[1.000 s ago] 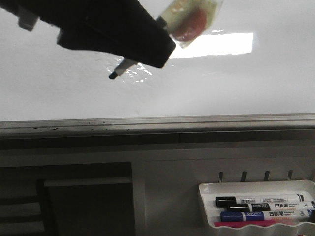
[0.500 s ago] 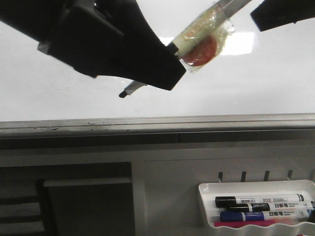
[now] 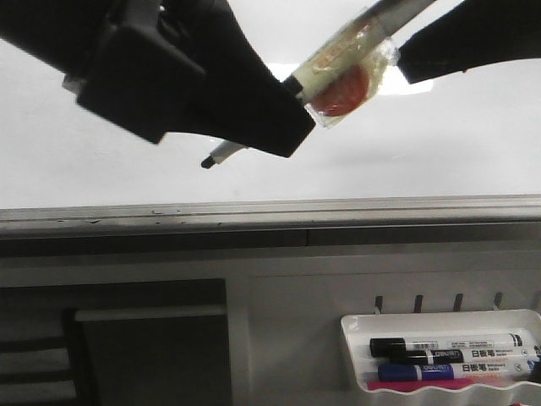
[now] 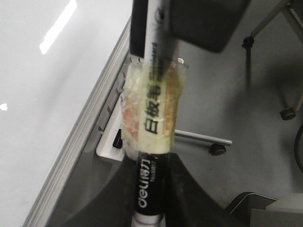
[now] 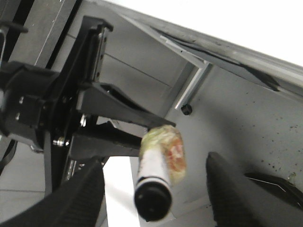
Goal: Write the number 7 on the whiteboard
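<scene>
1. The whiteboard (image 3: 406, 144) fills the upper half of the front view, its grey edge running across the middle. No written 7 can be made out on it in any view.
2. The left gripper (image 3: 292, 114) comes in from 10 o'clock in the front view, a dark mass hiding much of the board. Its fingers (image 4: 182, 187) are pinched on the marker (image 4: 152, 142); both wrist views show that grip close up, the left one with the printed barrel running between them.
3. The right gripper (image 5: 151, 189) shows in the front view only as a dark finger at 1 o'clock. The right wrist view shows its fingers spread, one on each side of the marker's butt end (image 5: 152, 198), not touching it.
4. The taped marker slants across the front view, its black tip (image 3: 205, 162) at 7 o'clock from the left gripper, over the board; whether it touches cannot be told.
5. A tray (image 3: 439, 321) of spare pens sits at 5 o'clock, below the board.
</scene>
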You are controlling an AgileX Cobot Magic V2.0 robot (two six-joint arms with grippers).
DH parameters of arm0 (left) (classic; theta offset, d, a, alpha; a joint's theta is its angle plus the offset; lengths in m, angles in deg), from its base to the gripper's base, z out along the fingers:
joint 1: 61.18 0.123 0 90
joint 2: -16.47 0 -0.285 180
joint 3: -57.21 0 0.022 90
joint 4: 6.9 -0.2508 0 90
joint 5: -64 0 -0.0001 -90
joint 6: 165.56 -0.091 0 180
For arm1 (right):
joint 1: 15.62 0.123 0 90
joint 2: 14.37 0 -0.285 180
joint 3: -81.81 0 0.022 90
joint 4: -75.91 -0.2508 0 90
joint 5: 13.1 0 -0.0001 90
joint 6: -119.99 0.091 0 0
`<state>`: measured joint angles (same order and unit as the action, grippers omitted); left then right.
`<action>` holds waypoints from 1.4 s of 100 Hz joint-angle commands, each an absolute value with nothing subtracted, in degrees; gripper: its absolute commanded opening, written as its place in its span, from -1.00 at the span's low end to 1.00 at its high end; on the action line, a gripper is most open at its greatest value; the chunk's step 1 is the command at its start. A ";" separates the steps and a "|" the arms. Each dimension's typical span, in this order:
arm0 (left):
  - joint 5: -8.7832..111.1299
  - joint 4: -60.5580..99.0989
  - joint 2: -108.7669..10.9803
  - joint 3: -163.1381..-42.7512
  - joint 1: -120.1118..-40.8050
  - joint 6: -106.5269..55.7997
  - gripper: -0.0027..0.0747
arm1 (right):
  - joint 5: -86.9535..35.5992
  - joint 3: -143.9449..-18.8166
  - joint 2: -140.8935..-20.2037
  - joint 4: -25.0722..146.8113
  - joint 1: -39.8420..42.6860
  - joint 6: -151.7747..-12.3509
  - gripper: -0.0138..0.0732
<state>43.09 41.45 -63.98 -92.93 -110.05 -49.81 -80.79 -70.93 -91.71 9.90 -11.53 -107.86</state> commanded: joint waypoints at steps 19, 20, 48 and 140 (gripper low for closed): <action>45.36 42.61 -62.81 -94.60 -110.53 -49.89 -0.98 | -80.45 -72.70 -91.30 5.39 -10.56 -110.26 0.00; 45.36 42.61 -62.81 -94.60 -110.53 -49.89 -0.98 | -80.57 -72.70 -91.30 5.39 -10.56 -110.26 -0.03; 45.36 42.61 -62.81 -94.60 -110.53 -49.89 -0.98 | -81.09 -72.70 -91.30 5.39 -10.56 -112.24 -0.84; 42.29 63.16 -52.23 -97.75 -86.04 -49.27 0.48 | -58.68 -67.92 -70.94 12.42 -10.56 -112.96 -0.81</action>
<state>40.38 56.22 -55.34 -96.46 -90.96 -49.80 -64.67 -68.83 -74.77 14.36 -10.60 -111.91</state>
